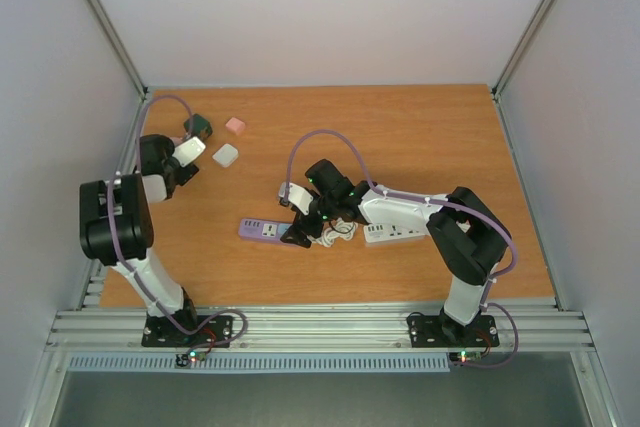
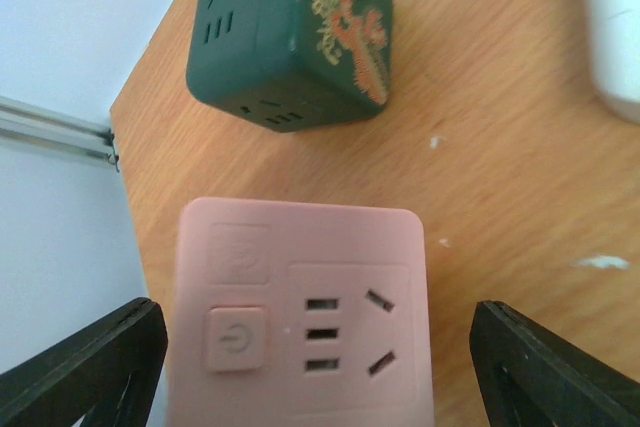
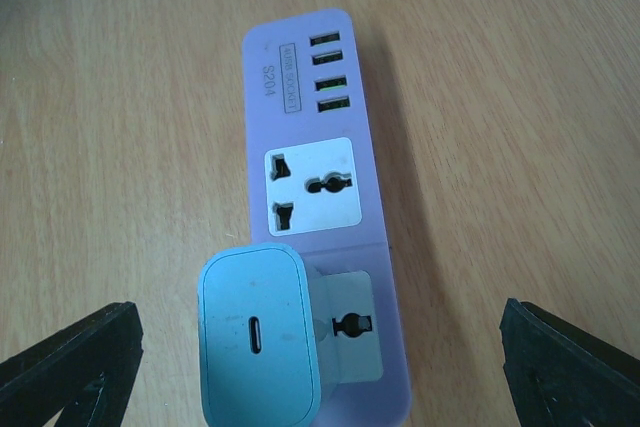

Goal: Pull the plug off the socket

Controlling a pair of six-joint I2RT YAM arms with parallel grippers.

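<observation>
- The left gripper [image 2: 318, 362] is near the far-left corner of the tabletop [image 1: 430, 137]. Its jaws stand wide apart and hold nothing.
- A pink socket block [image 2: 300, 307] lies flat between its fingers [image 2: 85, 372]. There is a clear gap on the right side.
- Beyond it stands a dark green socket cube [image 2: 290, 37], close to the left edge. A white block [image 1: 226, 155] lies to the right of it.
- The purple power strip [image 3: 310, 177] lies flat left of the middle, nearer to the near edge.
- The light blue plug [image 3: 258, 347] sits in the socket at the strip's right end. One socket and four small ports beside it are free.
- The right gripper [image 3: 320, 357] hangs over this plug, fully open. Its fingers are well apart on both sides and touch nothing.
- A white power strip [image 1: 395, 232] lies further right, partly under the right arm.
</observation>
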